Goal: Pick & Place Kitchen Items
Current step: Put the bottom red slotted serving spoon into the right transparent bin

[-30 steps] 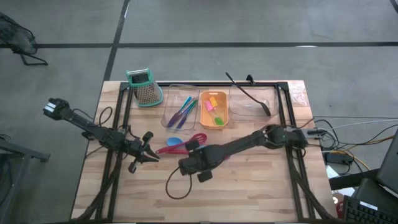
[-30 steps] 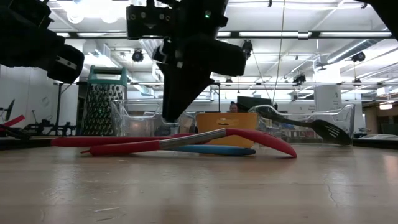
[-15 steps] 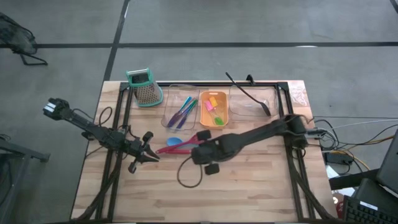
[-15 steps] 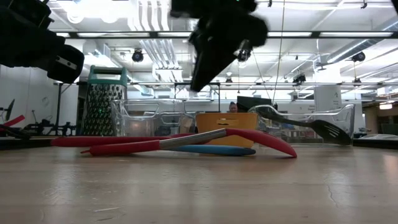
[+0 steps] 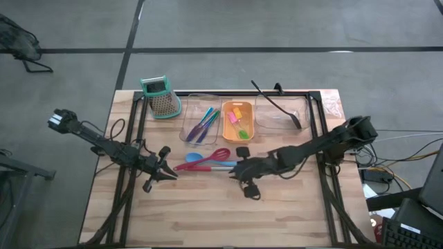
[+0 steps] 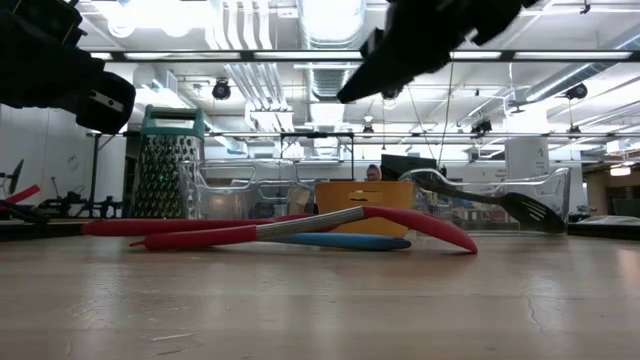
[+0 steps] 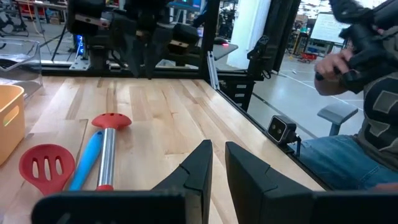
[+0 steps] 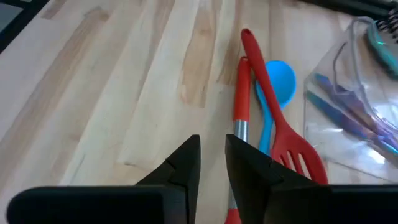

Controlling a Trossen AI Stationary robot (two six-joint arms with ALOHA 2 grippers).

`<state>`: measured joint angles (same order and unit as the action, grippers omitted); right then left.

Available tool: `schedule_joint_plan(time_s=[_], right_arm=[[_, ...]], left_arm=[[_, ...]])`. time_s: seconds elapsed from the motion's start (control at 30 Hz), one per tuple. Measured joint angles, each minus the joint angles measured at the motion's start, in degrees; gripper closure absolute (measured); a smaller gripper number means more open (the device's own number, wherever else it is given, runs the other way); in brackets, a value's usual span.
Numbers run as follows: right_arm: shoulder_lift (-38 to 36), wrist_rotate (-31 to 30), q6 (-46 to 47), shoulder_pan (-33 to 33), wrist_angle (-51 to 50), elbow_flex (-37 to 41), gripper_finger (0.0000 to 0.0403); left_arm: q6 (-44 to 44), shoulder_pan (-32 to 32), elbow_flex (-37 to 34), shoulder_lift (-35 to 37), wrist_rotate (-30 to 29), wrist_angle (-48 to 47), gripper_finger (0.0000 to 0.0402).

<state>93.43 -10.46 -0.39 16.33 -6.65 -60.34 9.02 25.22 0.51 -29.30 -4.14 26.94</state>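
Note:
A red slotted spatula, a blue spoon and a red spoon with a metal shaft lie crossed on the wooden table. My right gripper hangs to their right, above the table, slanting down toward them; its fingers stand a narrow gap apart with nothing between. My left gripper waits level to their left, also narrowly open and holding nothing. The black spoon lies in a clear tray, its handle over the far rim.
Behind the utensils stand a clear tray of coloured sticks, an orange tray with small pieces, and a teal-topped grater at the far left. Bare wood lies toward the near edge. A person sits beyond the table.
My right gripper has drawn back from just above the utensils toward the table's right edge and risen, tipping from steeply downward to a shallower slant. The utensils lie as before.

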Motion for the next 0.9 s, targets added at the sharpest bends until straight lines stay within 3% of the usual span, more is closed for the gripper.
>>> schedule_joint_plan(time_s=[0.37,0.53,0.9], right_arm=[[-3.3,-1.4,-6.4,-1.4,16.5,12.2,0.0309],[-3.3,-5.8,-7.4,-4.2,19.0,13.8,0.0299],[-3.3,-5.6,0.2,-6.2,19.3,13.2,0.0252]], left_arm=[[0.0,0.0,0.0,-0.1,0.0,0.0,0.0351],[0.0,0.0,0.0,-0.1,0.0,0.0,0.0351],[0.0,0.0,0.0,-0.1,0.0,0.0,0.0351]])
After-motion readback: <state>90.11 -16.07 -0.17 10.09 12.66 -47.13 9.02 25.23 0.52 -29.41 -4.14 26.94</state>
